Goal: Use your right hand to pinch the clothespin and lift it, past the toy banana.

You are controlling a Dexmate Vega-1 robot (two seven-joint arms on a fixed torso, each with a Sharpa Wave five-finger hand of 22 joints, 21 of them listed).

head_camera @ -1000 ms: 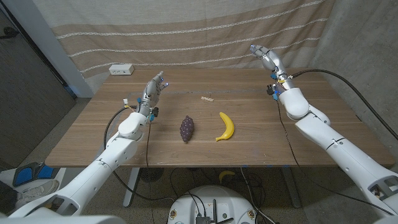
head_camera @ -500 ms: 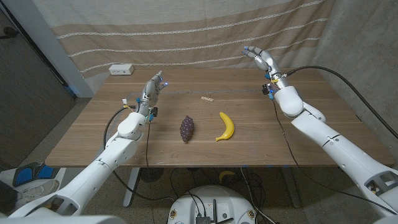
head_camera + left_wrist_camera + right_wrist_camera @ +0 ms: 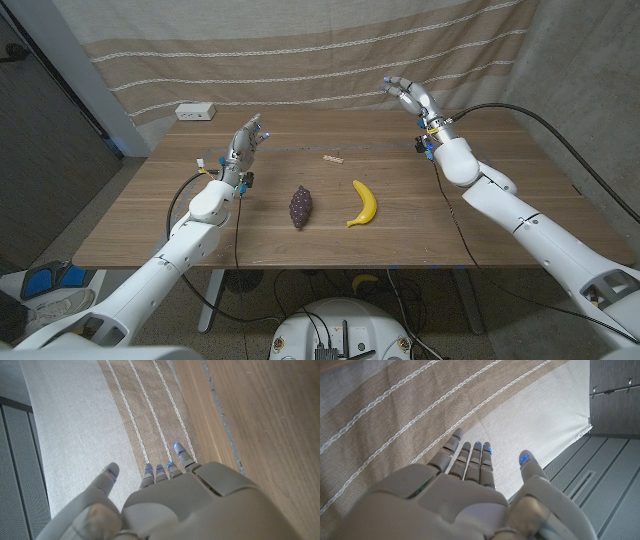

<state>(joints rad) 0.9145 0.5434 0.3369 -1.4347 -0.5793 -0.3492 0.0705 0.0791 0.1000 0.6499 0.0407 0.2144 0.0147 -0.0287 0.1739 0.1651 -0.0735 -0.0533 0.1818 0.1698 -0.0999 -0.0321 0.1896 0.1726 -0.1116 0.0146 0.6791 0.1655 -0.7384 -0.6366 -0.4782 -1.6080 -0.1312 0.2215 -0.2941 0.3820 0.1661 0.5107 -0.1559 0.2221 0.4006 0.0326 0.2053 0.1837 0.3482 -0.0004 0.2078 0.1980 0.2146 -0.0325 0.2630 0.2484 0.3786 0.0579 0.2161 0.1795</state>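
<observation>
The left hand (image 3: 247,137) was raised above the table (image 3: 150,215) with its fingers apart, holding nothing. To its right lay a dark bunch of toy grapes (image 3: 300,206), then the toy banana (image 3: 363,203). The clothespin (image 3: 333,158) lay flat beyond the banana, well apart from the right hand (image 3: 408,95), which hovered high near the back edge, fingers spread and empty. To pinch well, that hand likely needed to swing toward the other hand and descend, thumb and a fingertip straddling the pin's narrow sides, closing only once low enough to catch the thin wood.
</observation>
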